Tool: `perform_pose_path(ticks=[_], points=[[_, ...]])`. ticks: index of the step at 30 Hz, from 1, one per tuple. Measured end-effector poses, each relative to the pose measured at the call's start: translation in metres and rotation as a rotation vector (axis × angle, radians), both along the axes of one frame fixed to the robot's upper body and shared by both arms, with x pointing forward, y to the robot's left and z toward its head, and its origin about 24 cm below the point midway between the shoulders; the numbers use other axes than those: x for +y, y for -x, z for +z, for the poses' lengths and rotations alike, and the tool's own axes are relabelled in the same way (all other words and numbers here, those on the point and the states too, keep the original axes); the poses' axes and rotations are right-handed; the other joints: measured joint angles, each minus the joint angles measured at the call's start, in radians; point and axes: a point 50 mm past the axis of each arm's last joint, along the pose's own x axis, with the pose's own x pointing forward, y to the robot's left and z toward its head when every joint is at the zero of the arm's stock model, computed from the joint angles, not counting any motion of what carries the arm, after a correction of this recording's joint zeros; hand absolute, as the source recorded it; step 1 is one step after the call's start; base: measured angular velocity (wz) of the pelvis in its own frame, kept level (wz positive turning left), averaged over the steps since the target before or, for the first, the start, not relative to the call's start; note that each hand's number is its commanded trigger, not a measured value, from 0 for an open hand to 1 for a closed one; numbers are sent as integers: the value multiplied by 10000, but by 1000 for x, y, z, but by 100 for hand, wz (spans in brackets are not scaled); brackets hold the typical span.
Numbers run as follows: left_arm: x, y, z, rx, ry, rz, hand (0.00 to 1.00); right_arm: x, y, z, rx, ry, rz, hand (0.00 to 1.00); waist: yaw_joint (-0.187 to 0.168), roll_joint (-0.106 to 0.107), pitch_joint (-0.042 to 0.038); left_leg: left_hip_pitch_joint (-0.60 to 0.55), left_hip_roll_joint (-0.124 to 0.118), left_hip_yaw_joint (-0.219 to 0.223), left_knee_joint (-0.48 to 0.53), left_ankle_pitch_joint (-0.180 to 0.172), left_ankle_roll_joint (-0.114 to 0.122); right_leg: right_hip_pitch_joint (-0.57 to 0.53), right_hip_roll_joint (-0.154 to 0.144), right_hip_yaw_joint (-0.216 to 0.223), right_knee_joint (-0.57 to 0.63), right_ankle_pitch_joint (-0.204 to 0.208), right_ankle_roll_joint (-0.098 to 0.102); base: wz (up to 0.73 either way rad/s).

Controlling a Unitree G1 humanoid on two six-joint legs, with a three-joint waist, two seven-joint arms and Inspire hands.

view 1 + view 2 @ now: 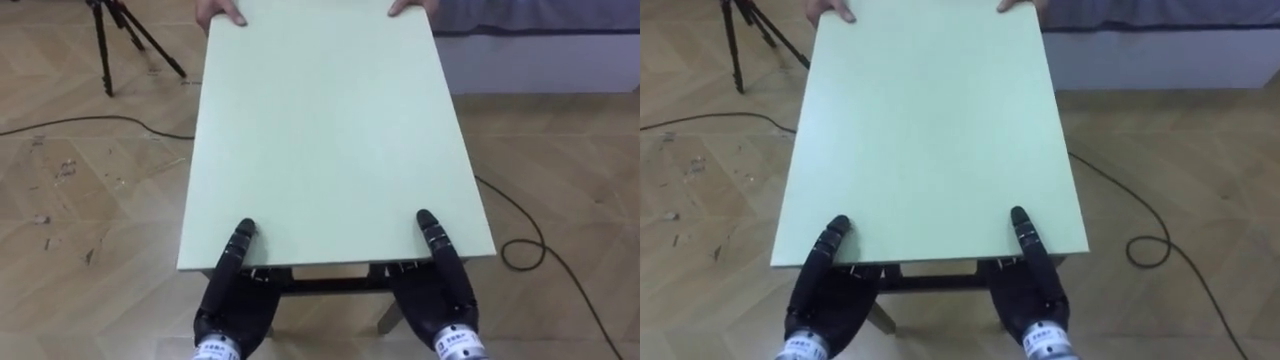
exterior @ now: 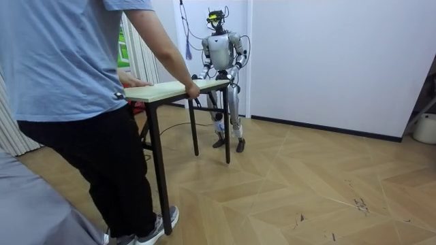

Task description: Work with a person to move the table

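A table [image 1: 330, 130] with a pale green top and dark legs stretches away from me. My left hand [image 1: 228, 300] and right hand [image 1: 440, 290] grip its near edge at the two corners, each with the thumb lying on top and the rest of the hand beneath. At the far edge a person's two hands [image 1: 220, 12] hold the top. In the room view the person [image 2: 68, 82] stands at the near end of the table [image 2: 170, 89], and I stand upright at the far end by the white wall.
A black tripod [image 1: 110, 35] stands on the wooden floor at the back left. A dark cable [image 1: 525, 250] loops over the floor to the right. A grey bed or sofa [image 1: 540, 50] lies at the back right. A white bucket [image 2: 426, 128] sits at the room view's right.
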Motion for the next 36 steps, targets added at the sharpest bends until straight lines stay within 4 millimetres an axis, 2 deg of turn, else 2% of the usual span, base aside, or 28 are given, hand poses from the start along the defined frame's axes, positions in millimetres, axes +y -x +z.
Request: perform_pose_path(ticks=[2,3,4,5,6,7,8,9,10,12,14,16,17,18,19,21,23,24,25,26,27,28,29,31,33,34,35,36], points=[[-2,1,-1,83,234,30,100,-1,-2,2,-107,139,36,100,-163,269,-1,416,7,-60,451,-162,-35,-217,40,-357,314,18,-32,-14],[-2,-2,1,-25,227,-35,100,-2,-4,3,-208,128,-10,100,-238,266,3,758,-81,-11,-347,-421,50,-690,-110,-373,882,23,-39,19],[-3,-9,5,-245,200,-135,100,-2,-8,6,-402,95,-138,100,-274,224,34,1090,-214,108,-1661,-789,163,-1392,-329,-385,1796,70,-107,17],[-3,-12,7,-367,151,-216,100,-2,-10,8,-492,84,-167,100,-270,191,36,1324,-324,260,-2295,-894,251,-1863,-530,-382,2481,79,-108,24],[-6,-22,12,-634,63,-490,100,-6,-15,11,-685,136,-335,100,-418,104,101,1448,-609,158,-3073,-1055,543,-3089,-1136,-287,4197,305,81,24],[-5,-25,13,-559,-55,-521,100,-7,-15,10,-624,45,-436,100,-455,-141,26,1102,-887,84,-2810,-1008,698,-3751,-1331,214,3910,320,647,16],[-3,-24,13,-549,-63,-410,100,-5,-15,10,-612,-47,-322,100,-443,-228,1,939,-1012,13,-2612,-1044,753,-3887,-1339,418,3072,561,735,5],[2,-22,11,-469,-20,-328,100,0,-14,9,-596,-167,-210,100,-488,-423,42,708,-1362,-24,-2172,-1217,860,-3846,-1696,526,1585,2507,623,8],[1,-20,7,-239,34,-348,100,-1,-10,6,-471,-96,-184,100,-522,-350,43,588,-1481,72,-1940,-1441,962,-3724,-1819,515,1411,2448,286,6],[2,-20,5,-156,28,-380,100,1,-8,3,-383,-115,-74,100,-427,-337,43,363,-1542,474,-1659,-1553,1113,-3686,-1844,511,951,2839,170,-11],[0,-19,3,-66,30,-448,100,0,-6,2,-276,-160,-54,100,-450,-314,43,157,-1584,613,-1421,-1512,1207,-3534,-1846,558,379,3578,473,-2],[-1,-16,-1,118,23,-528,100,-3,-1,-2,-57,-162,-174,100,-536,-299,45,-63,-1631,783,-1390,-1312,1531,-3333,-1837,739,-349,4557,1550,7],[0,-15,-1,166,12,-557,100,-4,1,-3,6,-175,-230,100,-603,-296,47,-99,-1590,855,-1389,-1227,1577,-3328,-1879,817,-126,4407,1537,36],[-1,-13,-3,252,-44,-634,100,-5,7,-6,130,-249,-272,100,-816,-286,50,-100,-1443,1198,-1469,-1074,1625,-3333,-2107,772,1044,3321,1290,58],[-2,-12,-3,274,-149,-835,100,-7,12,-8,209,-396,-426,100,-943,-313,36,-93,-1421,1483,-1699,-853,1680,-3307,-2379,778,2361,2157,1225,62],[-5,-11,-4,288,-243,-1013,100,-9,18,-11,303,-524,-578,100,-1002,-324,32,-79,-1354,2018,-2036,-529,1730,-3103,-2517,807,3539,1226,1157,37],[-4,-9,-5,287,-399,-1026,100,-8,19,-12,396,-647,-553,100,-987,-488,12,-90,-1517,2260,-2375,-240,1776,-3060,-2366,968,3169,1421,1392,-4],[-2,-7,-5,268,-413,-961,100,-7,19,-11,415,-653,-511,100,-921,-534,-49,-115,-1451,2446,-2813,52,1857,-2957,-2149,1377,2641,1586,1633,0],[-4,-7,-5,219,-413,-1006,100,-8,20,-11,417,-666,-600,100,-948,-586,-53,-114,-1406,2760,-3118,337,1917,-2920,-2261,1324,3764,912,1437,8],[-3,-6,-5,215,-484,-1029,100,-8,21,-12,439,-677,-644,100,-935,-705,-67,-34,-1463,2920,-3339,482,1933,-2837,-2406,1300,4526,485,1357,12],[-2,-4,-4,172,-570,-925,100,-5,21,-12,457,-751,-602,100,-880,-983,-76,141,-1600,3352,-3663,691,1977,-2461,-2652,1273,5673,-186,1404,-24],[0,-2,-3,116,-601,-790,100,-4,21,-12,450,-794,-529,100,-732,-1142,-79,99,-1644,3533,-3615,750,1996,-1923,-2748,1372,6198,-553,1439,-33],[0,-2,-4,117,-612,-782,100,-3,20,-11,455,-795,-500,100,-675,-1170,-76,43,-1623,3566,-3514,752,2000,-1562,-2793,1367,6243,-642,1452,-28],[3,-2,-3,64,-706,-712,100,0,19,-11,446,-880,-381,100,-603,-1280,-70,-280,-1585,3613,-3136,755,2004,-369,-2910,1393,5622,-1194,1759,-3],[7,-4,1,-95,-789,-596,100,4,16,-9,372,-1000,-269,100,-482,-1416,-10,-597,-1391,3763,-2723,783,1971,-152,-2737,1436,4829,-1821,1832,-17],[10,-5,4,-240,-886,-589,100,8,14,-8,316,-1102,-180,100,-331,-1491,-19,-903,-1130,3796,-2456,836,1890,-144,-2387,1774,4224,-2095,1876,-31],[11,-5,6,-329,-929,-553,100,10,13,-7,263,-1139,-135,100,-261,-1503,-22,-1079,-988,3795,-2358,855,1863,-114,-2176,1916,3865,-2196,1865,-30],[15,-7,9,-488,-1042,-441,100,12,8,-5,126,-1187,-50,100,-206,-1570,-34,-1457,-736,3796,-2202,998,1840,-69,-1898,1930,3242,-2353,1741,-14]])
